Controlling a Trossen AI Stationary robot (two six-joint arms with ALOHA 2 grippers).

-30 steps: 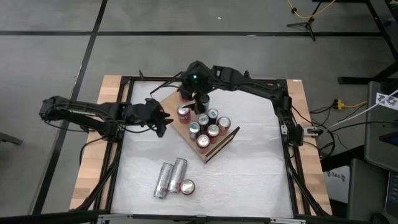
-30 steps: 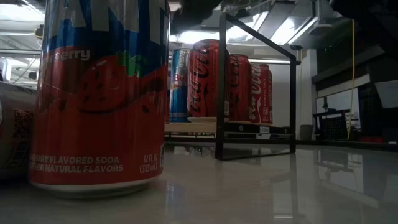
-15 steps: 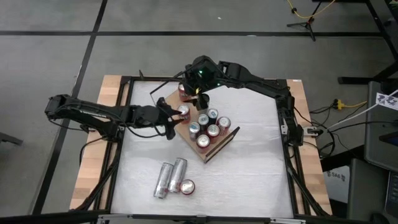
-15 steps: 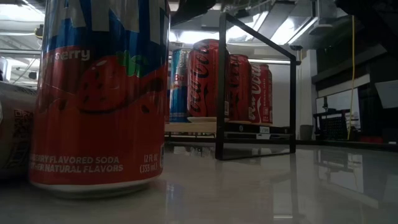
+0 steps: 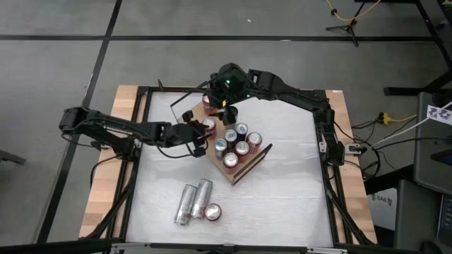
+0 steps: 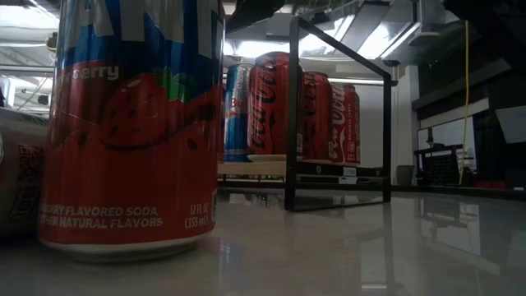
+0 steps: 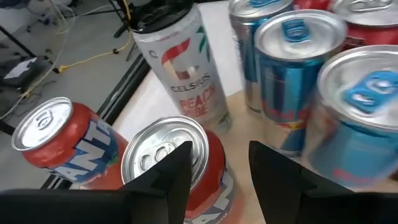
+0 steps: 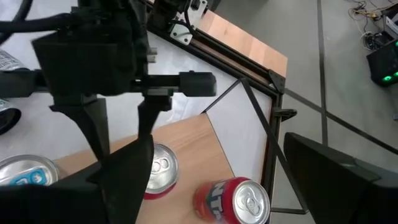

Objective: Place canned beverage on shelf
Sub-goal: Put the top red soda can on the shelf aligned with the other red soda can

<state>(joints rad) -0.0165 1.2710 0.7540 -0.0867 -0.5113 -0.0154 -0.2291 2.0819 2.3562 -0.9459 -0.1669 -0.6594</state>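
The shelf [image 5: 214, 156], a wooden board with black wire rails, lies on the white table and carries several upright cans. My left gripper [image 5: 199, 138] reaches in from the table's left to the board's left corner. Its fingers are partly open, and a red can [image 7: 165, 155] stands just under the tips [image 7: 219, 146]. My right gripper [image 5: 227, 113] hangs open above the board's far corner, over a Fanta can [image 8: 233, 199], with nothing between its fingers [image 8: 219, 137]. A white can [image 7: 183, 68] and blue cans [image 7: 298, 62] stand upright on the board. My left gripper slants down from the table's left, its fingertips [image 7: 177, 165] over the top rim [image 7: 155, 146] of the red can at the shelf's left corner. Whether they touch that rim I cannot tell. The can stands upright on the board.
Near the table's front edge two silver cans [image 5: 192, 200] lie on their sides, and a red strawberry soda can [image 6: 131, 123] stands upright beside them. The shelf's wire rail [image 6: 292, 115] rises at its near end. Bare white tabletop lies to the shelf's right and near-right.
My left gripper has moved toward the table's right and down, up to the shelf's left corner and the red can, and has rolled about its own axis. My right gripper has risen a little above the far cans. No can has moved.
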